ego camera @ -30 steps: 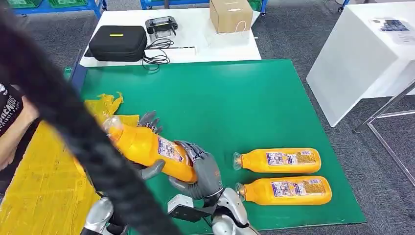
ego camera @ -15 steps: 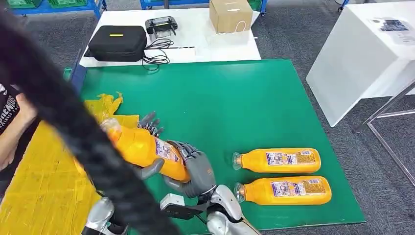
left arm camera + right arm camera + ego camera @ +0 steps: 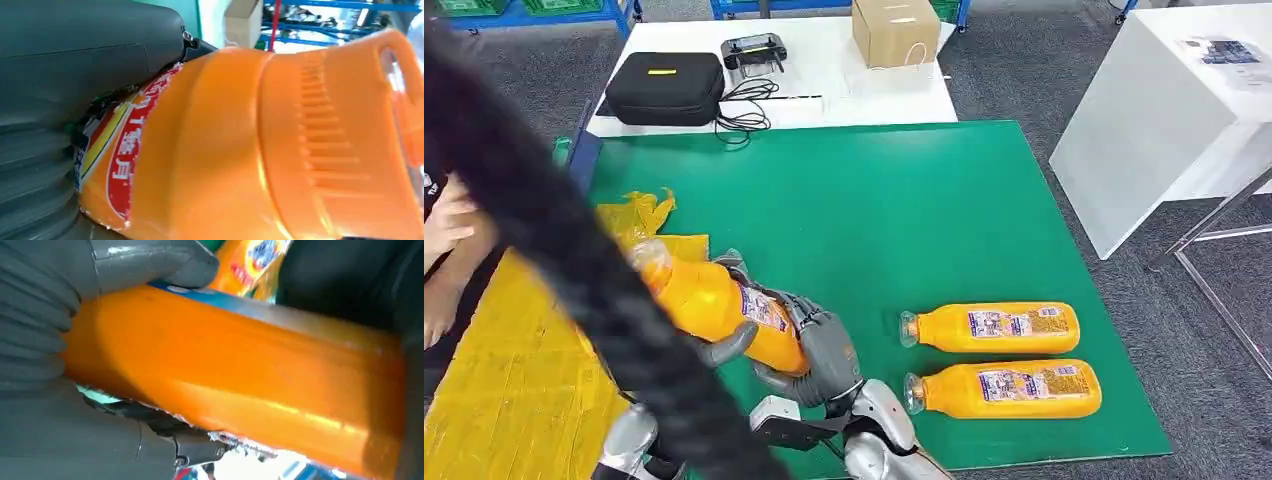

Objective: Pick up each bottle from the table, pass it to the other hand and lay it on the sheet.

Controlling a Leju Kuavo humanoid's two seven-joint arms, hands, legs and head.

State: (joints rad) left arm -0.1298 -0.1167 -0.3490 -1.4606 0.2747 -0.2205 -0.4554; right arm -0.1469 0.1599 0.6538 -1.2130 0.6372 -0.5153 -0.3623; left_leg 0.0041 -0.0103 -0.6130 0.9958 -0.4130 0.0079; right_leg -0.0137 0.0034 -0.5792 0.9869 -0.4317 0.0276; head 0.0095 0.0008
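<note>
An orange bottle (image 3: 719,305) is gripped by both hands above the green tabletop (image 3: 874,220).
The left hand (image 3: 724,345) and right hand (image 3: 824,350) have fingers wrapped around it; two bottles (image 3: 994,328) lie nearby.

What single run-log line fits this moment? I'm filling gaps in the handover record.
phase: handover | held bottle: gripped by right hand and left hand | sheet: one bottle | two bottles on table

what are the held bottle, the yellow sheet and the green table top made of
Held bottle: likely glossy orange plastic, with moulded ribs and highlights. Yellow sheet: seemingly thin plastic film, crinkled and bunched at its corner. Green table top: smooth matte surface, material unclear.
</note>
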